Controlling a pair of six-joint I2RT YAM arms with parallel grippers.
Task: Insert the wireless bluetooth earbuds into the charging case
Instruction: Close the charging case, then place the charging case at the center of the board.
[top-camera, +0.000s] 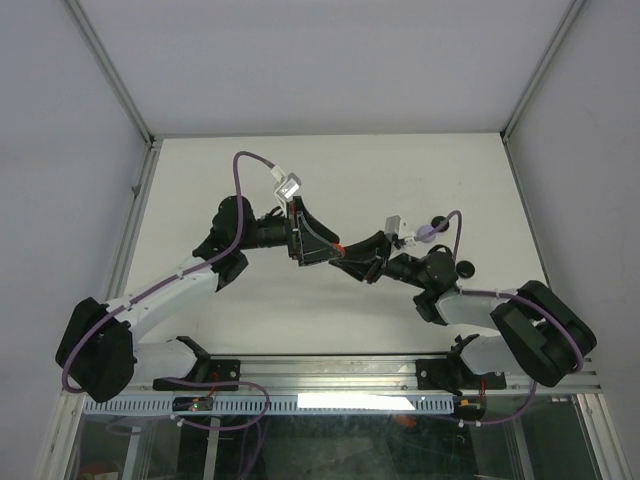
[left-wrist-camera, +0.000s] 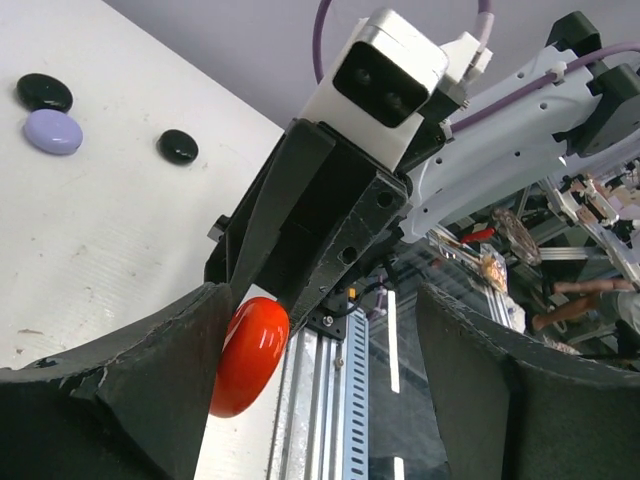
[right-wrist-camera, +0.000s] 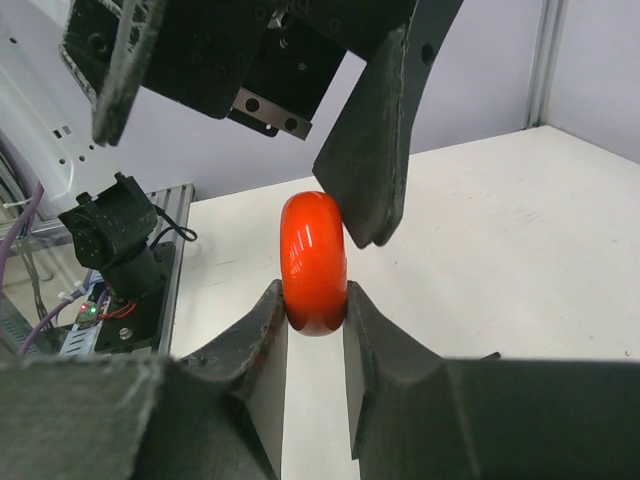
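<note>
Your right gripper (right-wrist-camera: 315, 300) is closed tight on the red charging case (right-wrist-camera: 313, 250). Its two fingers pinch the broad faces, so the case stands on edge, held up off the bench (right-wrist-camera: 520, 230) about mid-bench, where both arms meet. The case looks closed.

Your left gripper (left-wrist-camera: 320, 320) is open wide and has hold of nothing. From the right wrist view you can see one of its fingers (right-wrist-camera: 370, 150) pressing against the upper right side of the red case, while the other finger hangs well apart on the left. From the left wrist view the case sits just beside that same finger, with a large gap to the opposite one.

On the bench beyond the right arm lies a lavender case (left-wrist-camera: 52, 131), with a black case (left-wrist-camera: 44, 92) just beside it and a second black case (left-wrist-camera: 178, 146) a little apart. All three are shut, so you cannot tell from these views where the earbuds are.
</note>
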